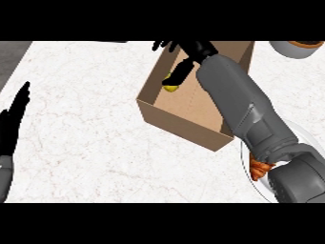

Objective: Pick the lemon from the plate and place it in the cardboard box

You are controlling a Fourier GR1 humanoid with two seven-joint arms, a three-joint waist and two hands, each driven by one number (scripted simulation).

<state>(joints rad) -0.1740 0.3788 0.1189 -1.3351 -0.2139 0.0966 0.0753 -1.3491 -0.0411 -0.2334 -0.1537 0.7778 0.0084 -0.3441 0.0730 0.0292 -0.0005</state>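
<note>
Landmark: the cardboard box is taken as the reference for every place below.
Lemon: the lemon is seen inside the box, by its left wall, low against the floor.
Right hand: the right hand is held over the box's far end; its thumb reaches down to the lemon, while contact cannot be told.
Plate: the plate lies just right of the box, mostly hidden by the forearm.
Left hand: the left hand rests open, well left of the box.
Progress: the carry is judged done; release and withdrawal are left.

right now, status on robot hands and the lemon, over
Left robot hand open, resting at left edge. Right robot hand over cardboard box, lemon under its fingers, inside the box. Grip state unclear. Nothing in the way.
</note>
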